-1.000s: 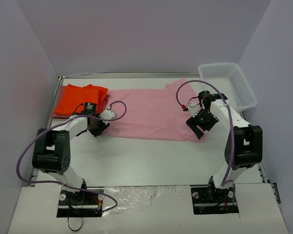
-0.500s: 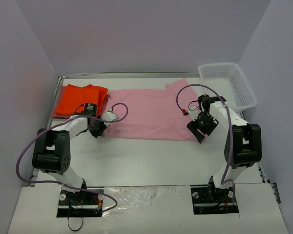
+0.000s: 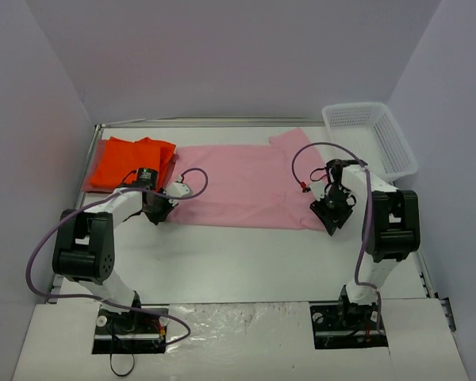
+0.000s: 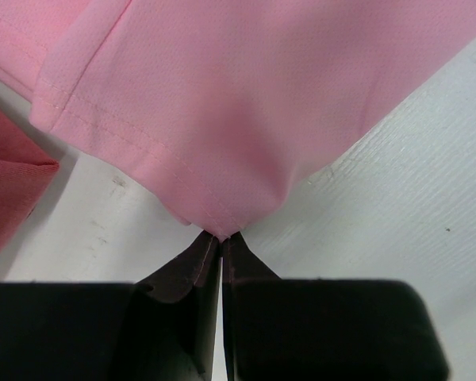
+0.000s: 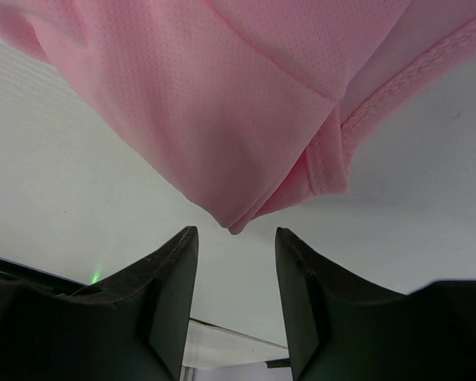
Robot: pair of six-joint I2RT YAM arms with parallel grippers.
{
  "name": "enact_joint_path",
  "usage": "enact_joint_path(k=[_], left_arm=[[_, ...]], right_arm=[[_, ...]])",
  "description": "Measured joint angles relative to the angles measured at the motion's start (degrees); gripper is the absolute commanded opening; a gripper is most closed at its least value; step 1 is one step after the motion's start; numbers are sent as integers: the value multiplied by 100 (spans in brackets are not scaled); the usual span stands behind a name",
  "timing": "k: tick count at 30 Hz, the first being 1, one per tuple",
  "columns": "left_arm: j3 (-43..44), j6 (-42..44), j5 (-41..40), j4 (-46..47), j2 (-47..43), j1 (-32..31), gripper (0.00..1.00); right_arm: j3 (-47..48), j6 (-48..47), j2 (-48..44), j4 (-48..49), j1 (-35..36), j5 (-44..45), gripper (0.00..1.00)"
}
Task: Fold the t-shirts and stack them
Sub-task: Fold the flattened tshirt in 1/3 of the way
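A light pink t-shirt (image 3: 246,184) lies spread flat across the middle of the table. My left gripper (image 3: 160,213) is shut on its near left corner (image 4: 219,228), the cloth pinched between the fingertips. My right gripper (image 3: 330,222) stands open at the shirt's near right corner (image 5: 236,226); that corner tip hangs just short of the gap between the fingers (image 5: 182,262), untouched. A bright orange t-shirt (image 3: 131,161) lies folded at the far left. A dull pinkish-red cloth edge (image 4: 8,186) shows at the left of the left wrist view.
A white mesh basket (image 3: 370,136) sits at the far right corner. The enclosure's walls stand close behind and on both sides. Bare white table lies between the pink shirt and the arm bases.
My left gripper has shut on the shirt's near left corner. The right gripper moved nearer and down to the near right corner, and its jaws have narrowed.
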Motion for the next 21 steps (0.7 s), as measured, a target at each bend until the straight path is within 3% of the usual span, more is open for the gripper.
enact_joint_path(k=[7,10,13,15,21], left_arm=[[0,0,0,-11,0,0,2],[0,0,0,-13,0,0,3],[0,0,0,-13,0,0,2],[0,0,0,-13,0,0,3],[0,17,0,-24,0,0,2]], right_arm=[[2,-2,190,57,-4,-59,39],[2,-2,289,85,-4,-107,34],[2,-9,330,131,-4,-144,12],[2,-11,341,151,-4,-149,4],[31,-4,339,166,-63,-131,0]])
